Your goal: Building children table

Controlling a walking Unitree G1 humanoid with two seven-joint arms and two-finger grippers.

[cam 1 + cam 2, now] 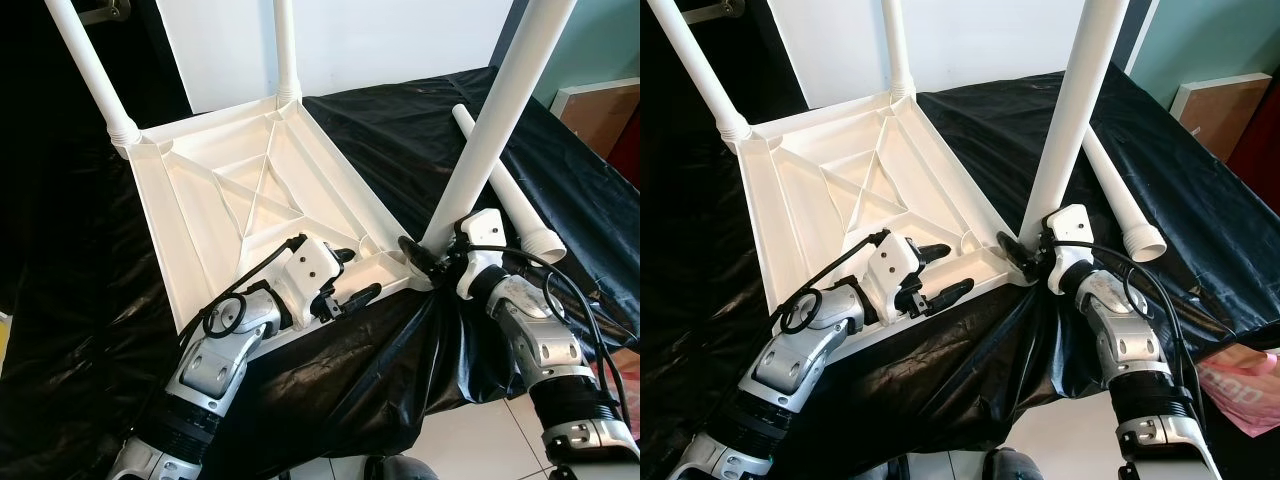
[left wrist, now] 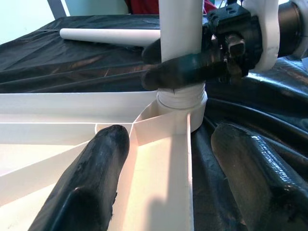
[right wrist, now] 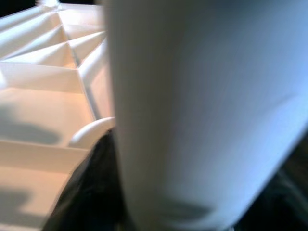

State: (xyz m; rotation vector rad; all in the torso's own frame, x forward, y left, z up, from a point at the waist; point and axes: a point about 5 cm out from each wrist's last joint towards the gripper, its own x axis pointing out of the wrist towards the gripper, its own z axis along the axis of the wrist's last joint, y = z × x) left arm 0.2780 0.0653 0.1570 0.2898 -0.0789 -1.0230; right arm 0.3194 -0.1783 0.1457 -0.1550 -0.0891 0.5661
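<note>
the black sheet (image 1: 400, 130) lies under everything. on it, the upturned white tabletop (image 1: 240, 200) sits beneath the left gripper (image 1: 345, 285), whose fingers are spread wide over its near edge. the right gripper (image 1: 1025, 258) clamps the base of a standing leg (image 1: 500, 110) at the near corner socket. a loose leg (image 1: 505, 185) lies just beyond it.
</note>
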